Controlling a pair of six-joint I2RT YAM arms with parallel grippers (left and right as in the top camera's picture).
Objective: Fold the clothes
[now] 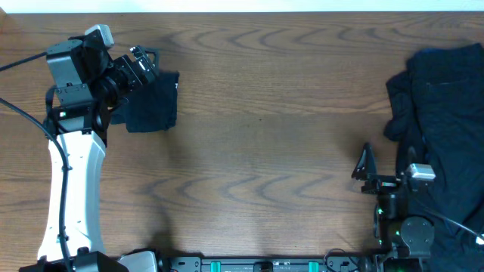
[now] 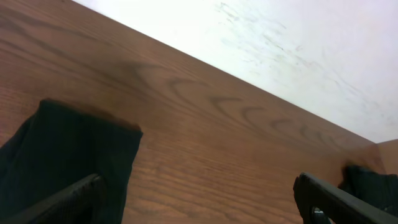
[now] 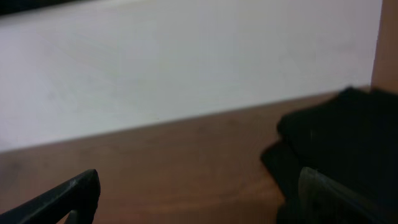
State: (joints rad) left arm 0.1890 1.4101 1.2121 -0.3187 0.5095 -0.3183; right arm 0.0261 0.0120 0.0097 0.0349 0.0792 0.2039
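A small folded cloth (image 1: 155, 104), plain and dark navy-black, lies flat on the wooden table (image 1: 265, 136) near its far left corner. The left gripper (image 1: 145, 66) hangs over the cloth's upper left edge, its jaws spread wide with nothing between them. In the left wrist view, the folded cloth (image 2: 62, 149) fills the lower left and one finger (image 2: 68, 202) crosses in front of it. Whether the finger touches the cloth cannot be told. The other finger (image 2: 336, 199) is far off to the right, over bare wood.

A loose pile of clothes (image 1: 446, 121), also dark and unpatterned, lies crumpled along the right edge of the table, well apart from the folded cloth. The right gripper (image 1: 365, 172) is just to the left of this pile, about midway between the front and far edges. Its jaws are also spread wide and hold nothing. In the right wrist view, the pile (image 3: 336, 137) rises on the right behind one blurred finger (image 3: 339, 199).

A white wall (image 2: 298, 50) runs behind the far edge of the table. A small green light (image 1: 64, 115) glows on the left arm.
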